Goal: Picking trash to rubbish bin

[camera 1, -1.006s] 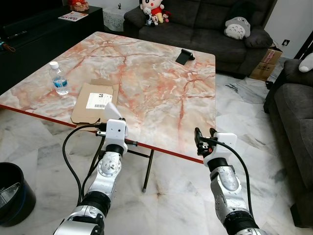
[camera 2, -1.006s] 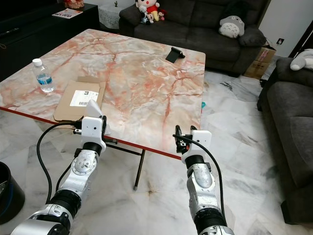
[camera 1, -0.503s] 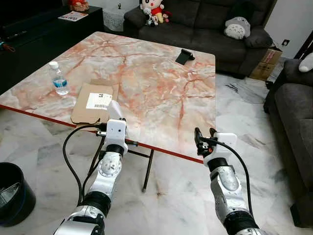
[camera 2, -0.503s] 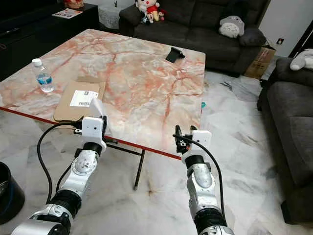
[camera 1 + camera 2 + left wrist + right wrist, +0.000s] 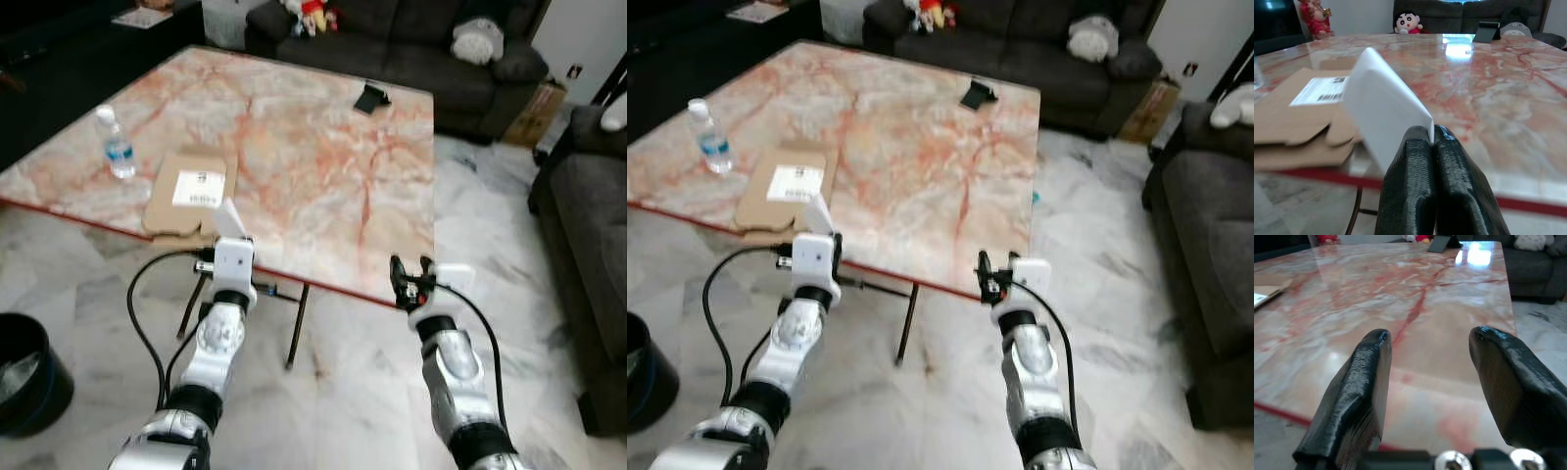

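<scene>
Trash item: white card [image 5: 1382, 105], flat and stiff-looking, pinched at one lower edge by the left tool [image 5: 1432, 142], whose two black fingers are clenched together on it. The card stands up from the fingertips, leaning away over the near edge of the tabletop [image 5: 323, 147]; in the left eye view it shows as a pale sliver [image 5: 229, 218] just above the left wrist housing.

Beyond the left tool, on the tabletop: flattened cardboard mailer [image 5: 186, 193] with a printed label, lying just past the card and slightly to the tool's left; clear water bottle [image 5: 116, 145] upright, further left and apart from the mailer; small dark phone stand [image 5: 370, 97] far across, near the opposite edge.

Right tool [image 5: 409, 274]: fingers spread apart, gripping nothing, held level with the near tabletop edge, well right of the left tool.

Destination: black rubbish bin [image 5: 27, 370] on the marble floor [image 5: 353, 372], low and to the left of the left tool, behind the line of the wrist and well apart from it.

Governing relation, as a judgement: the bin lies down and leftward from the card-bearing left tool, so the left arm is the nearer and already loaded; the carry calls for a turn or step to the left, then a lowering over the bin's mouth before release. The card's thinness makes a slip in transit the main risk.
</scene>
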### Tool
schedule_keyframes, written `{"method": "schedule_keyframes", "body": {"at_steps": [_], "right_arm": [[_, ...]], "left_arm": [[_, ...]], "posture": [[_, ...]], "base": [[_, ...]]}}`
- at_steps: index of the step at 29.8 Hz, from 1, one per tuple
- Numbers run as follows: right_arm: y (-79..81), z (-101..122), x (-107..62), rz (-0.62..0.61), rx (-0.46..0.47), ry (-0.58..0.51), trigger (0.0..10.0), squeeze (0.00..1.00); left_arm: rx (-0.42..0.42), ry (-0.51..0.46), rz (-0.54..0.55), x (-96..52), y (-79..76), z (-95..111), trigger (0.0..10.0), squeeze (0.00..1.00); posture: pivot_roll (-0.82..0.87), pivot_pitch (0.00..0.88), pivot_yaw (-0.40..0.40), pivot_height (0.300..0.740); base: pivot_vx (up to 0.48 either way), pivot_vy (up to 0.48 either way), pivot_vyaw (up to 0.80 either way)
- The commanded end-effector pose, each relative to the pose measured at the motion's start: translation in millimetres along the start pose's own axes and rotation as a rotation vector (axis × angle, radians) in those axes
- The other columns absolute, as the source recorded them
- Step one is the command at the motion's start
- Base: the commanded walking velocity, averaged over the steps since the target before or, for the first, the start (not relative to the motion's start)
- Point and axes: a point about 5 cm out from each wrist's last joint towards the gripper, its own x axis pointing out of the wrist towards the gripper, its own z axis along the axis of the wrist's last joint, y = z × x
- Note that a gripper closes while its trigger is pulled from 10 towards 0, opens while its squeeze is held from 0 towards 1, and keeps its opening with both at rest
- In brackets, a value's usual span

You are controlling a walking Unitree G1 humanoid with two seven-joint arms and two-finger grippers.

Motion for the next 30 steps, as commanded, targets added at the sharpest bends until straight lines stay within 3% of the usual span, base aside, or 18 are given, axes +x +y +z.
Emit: {"method": "schedule_keyframes", "body": {"at_steps": [1,23,28,30], "right_arm": [[-4.7,4,0.7,-0.014,0.001,-0.017,10.0,0.00],[-6.5,2,0.4,-0.014,-0.006,-0.004,10.0,0.00],[-15.7,-6,-2.6,-0.044,0.006,0.044,10.0,0.00],[-30.4,-16,-8.6,-0.102,0.020,0.108,10.0,0.00]], "left_arm": [[0.000,0.004,-0.015,-1.8,-3.6,-2,10.0,0.00],[0.007,0.022,-0.013,-3.1,-1.6,-5,10.0,0.00],[0.039,0.145,-0.007,-9.1,2.6,-25,10.0,0.00],[-0.007,0.271,0.003,-19.0,8.1,-44,10.0,0.00]], "posture": [[0.08,0.000,-0.115,0.740],[0.08,0.000,-0.115,0.740],[0.08,0.000,-0.118,0.740],[0.08,0.000,-0.118,0.740]], "base": [[-0.307,0.000,0.00],[-0.294,0.000,0.00],[0.000,0.000,0.00],[0.000,0.000,0.00]]}}
